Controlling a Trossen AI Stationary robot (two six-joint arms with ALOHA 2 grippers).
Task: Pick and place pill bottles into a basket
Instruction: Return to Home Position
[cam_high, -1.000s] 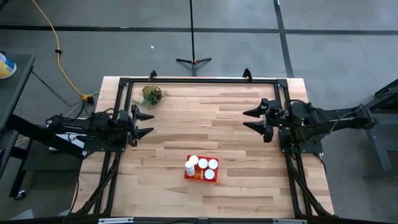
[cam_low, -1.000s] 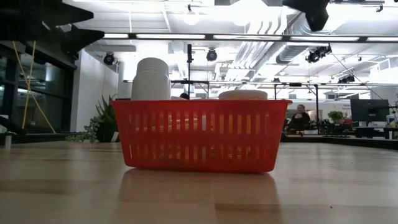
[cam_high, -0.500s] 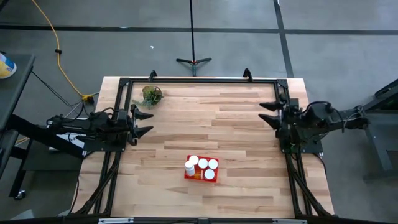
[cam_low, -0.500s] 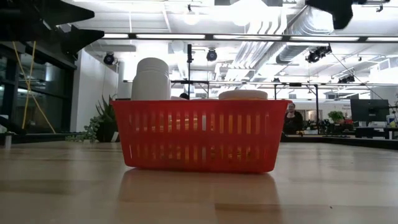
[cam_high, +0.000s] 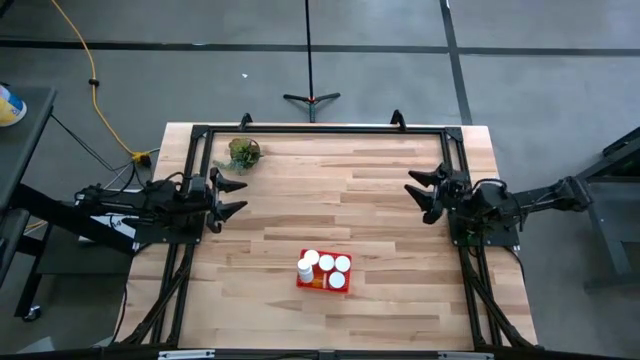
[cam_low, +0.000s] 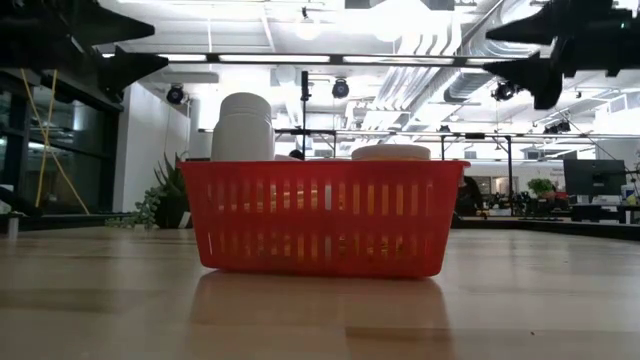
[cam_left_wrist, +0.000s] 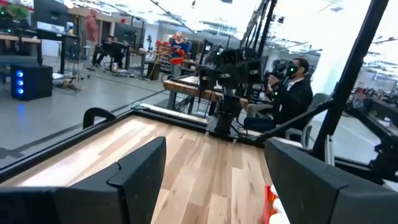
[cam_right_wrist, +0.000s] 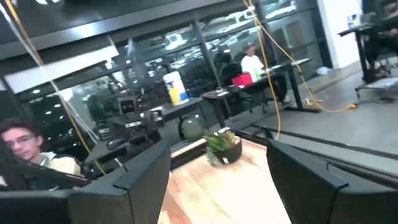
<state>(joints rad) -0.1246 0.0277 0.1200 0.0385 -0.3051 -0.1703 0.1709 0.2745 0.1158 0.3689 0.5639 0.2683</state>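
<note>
The red basket (cam_high: 324, 279) stands on the table's near middle and holds several pill bottles with white caps (cam_high: 326, 265). In the low view the basket (cam_low: 322, 218) shows a whitish bottle (cam_low: 243, 127) standing above its rim and a white cap (cam_low: 391, 152) at rim height. My left gripper (cam_high: 236, 196) is open and empty at the table's left side. My right gripper (cam_high: 420, 193) is open and empty at the table's right side, above the table. Both are well away from the basket.
A small green plant (cam_high: 243, 153) stands at the table's far left corner; it also shows in the right wrist view (cam_right_wrist: 222, 147). A dark frame (cam_high: 320, 129) runs along the table's far edge and sides. People sit in the room beyond the table.
My right gripper has drawn back toward the table's right edge, then come a little toward the left again and has turned. It has stayed open. The basket and my left gripper have kept still.
</note>
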